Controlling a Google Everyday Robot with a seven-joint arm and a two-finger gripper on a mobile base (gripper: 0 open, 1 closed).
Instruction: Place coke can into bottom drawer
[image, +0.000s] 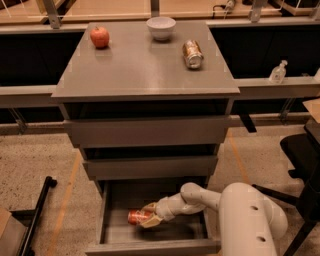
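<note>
The red coke can (136, 216) lies on its side inside the open bottom drawer (150, 247), towards its left half. My gripper (148, 216) reaches into the drawer from the right and is opening at the can's right end, low over the drawer floor. The white arm (200, 197) runs back to the robot body at the lower right. The two upper grey drawers (147, 131) are closed.
On the cabinet top stand a red apple (99, 36), a white bowl (161, 27) and a brownish-gold can (192, 53) lying on its side. A black chair (302, 155) is at the right. A black bar (37, 215) lies on the floor at the left.
</note>
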